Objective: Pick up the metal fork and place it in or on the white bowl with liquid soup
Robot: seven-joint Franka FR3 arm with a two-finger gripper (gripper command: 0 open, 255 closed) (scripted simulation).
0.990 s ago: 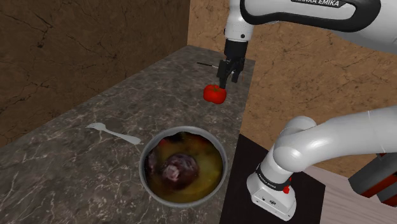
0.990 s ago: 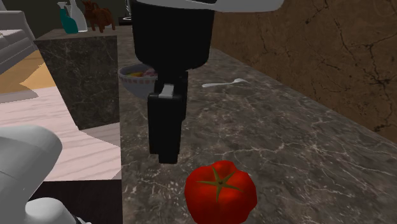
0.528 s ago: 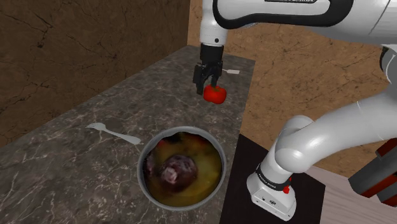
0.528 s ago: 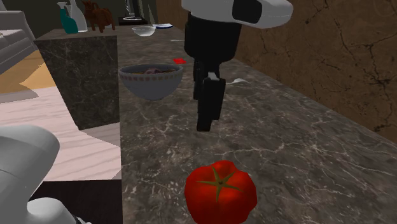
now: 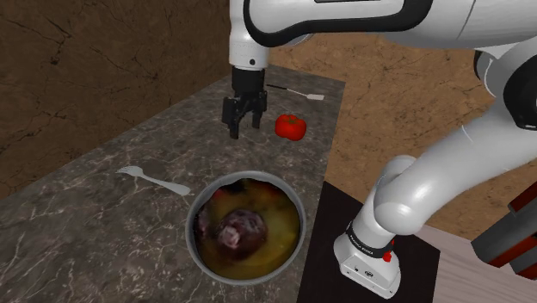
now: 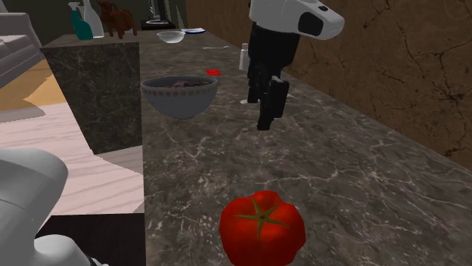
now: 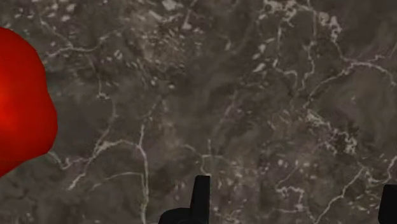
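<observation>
Since half a second ago the all-black two-finger gripper (image 5: 243, 127) has swung off the glossy red, lobed tomato (image 5: 291, 126) and now hangs over bare counter beyond the bowl, its fingers spread wide apart and holding nothing. The round, pale grey bowl (image 5: 196, 215) with a thin rim holds yellowish-brown soup with a dark purplish, lumpy mass in the middle. In the second exterior view the bowl's (image 6: 179, 98) outer wall looks smooth and curved, and the lump rises just above its rim. The slim, pale grey fork (image 5: 155, 179) lies flat just beside the bowl, on the shoulder view's left of its rim, handle end nearest it. The tomato sits farther from the bowl than the gripper (image 6: 266, 121) in the second exterior view, large in the foreground with a green star-shaped stem scar (image 6: 262, 229). Everything rests on a dark stone countertop (image 5: 95, 207) veined with pale cracks; the wrist view shows that mottled surface under the gripper (image 7: 296, 191), with the tomato's (image 7: 19, 108) edge off to one side.
</observation>
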